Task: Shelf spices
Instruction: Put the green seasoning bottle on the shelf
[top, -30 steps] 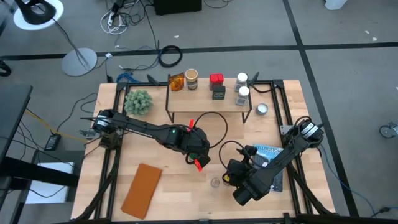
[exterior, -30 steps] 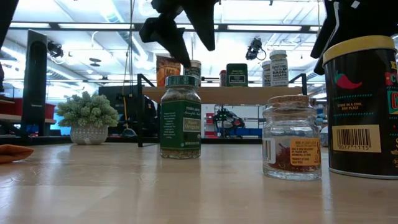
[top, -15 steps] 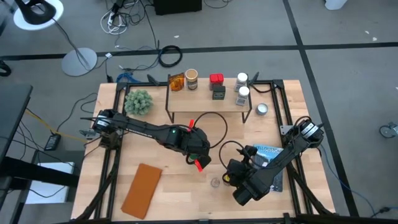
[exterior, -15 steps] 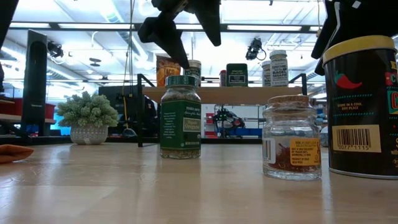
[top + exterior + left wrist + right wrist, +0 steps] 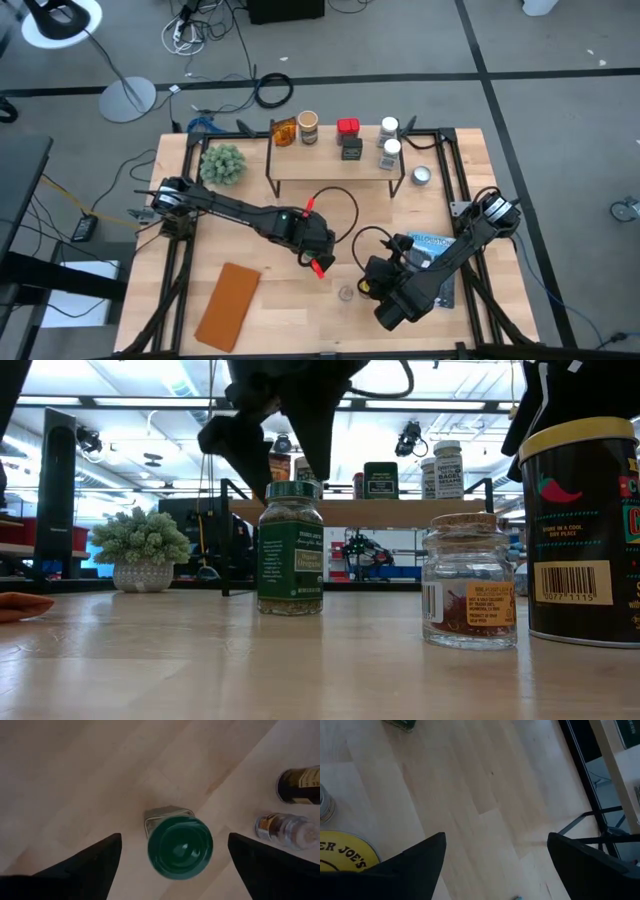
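Right under my left gripper (image 5: 170, 865), near the middle of the high view, a green-lidded jar (image 5: 180, 847) is standing on the desk (image 5: 270, 310). I am hanging the left gripper over it with the jaws spread wide and holding nothing, one finger on each side of the lid, so I think I am getting ready to come down and pinch it.

My right gripper (image 5: 495, 865) is waiting at the lower right of the high view. Its jaws are spread wide too, and they are holding nothing. It is sitting just beside a yellow-lidded tin (image 5: 342, 855).

At the top middle of the high view, the shelf (image 5: 335, 160) is already carrying six spices, lined up so there is room for more. I am counting them there: one amber packet (image 5: 284, 131), one tan-lidded jar (image 5: 308, 125), one red tin (image 5: 347, 127), one black box (image 5: 351, 149) and two white-lidded jars (image 5: 389, 128).

Down on the desk, three spices are not put away yet: the green-lidded jar, the yellow-lidded tin, and one cork-topped glass jar (image 5: 468, 580). In the low view the last two are standing at the right.

I am also seeing one small plant (image 5: 222, 163) at the left of the shelf, one silver round tin (image 5: 422, 176) at its right, one blue packet (image 5: 437, 244) and one brown flat pad (image 5: 228, 305).
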